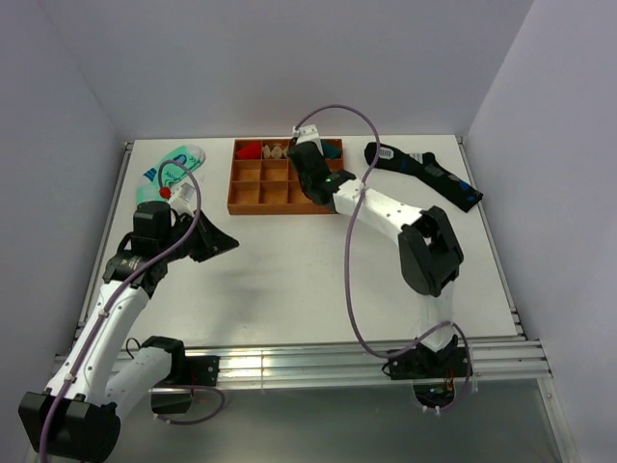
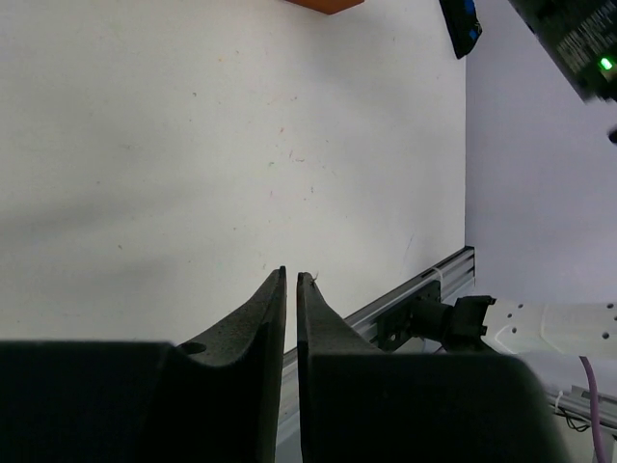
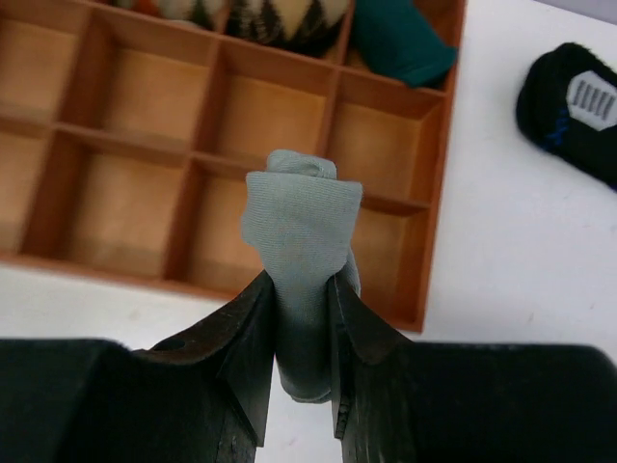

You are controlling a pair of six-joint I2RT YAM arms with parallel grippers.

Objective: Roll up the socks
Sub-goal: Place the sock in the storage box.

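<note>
The right fingers (image 3: 253, 333) clamp the socks (image 3: 301, 222) by the lower half. The socks are already a tight grey roll, which stands up between the fingers above the near right part of the tray (image 3: 445, 145). The roll hangs over a divider rather than squarely over one cell, and I cannot tell which cell lies under it. The cells below look empty. The far row holds a teal roll (image 3: 395, 43) and patterned ones. The left fingers (image 2: 270, 309) are pressed almost together on nothing, high over the bare desk (image 2: 241, 145) at the left, well apart from the tray.

The rolling looks done, so the step in hand is likely setting the roll into a cell. To do it well:

- Shift sideways until the roll sits over the middle of one empty cell, clear of the divider.
- Lower it straight down with a firm grip, so the soft knit does not unwind.
- Part the fingers only once the roll's base is inside the walls.
- Lift straight up, so that neither finger drags the roll out.

The navy sock (image 3: 578, 106) on the desk right of the tray is out of the way.
</note>
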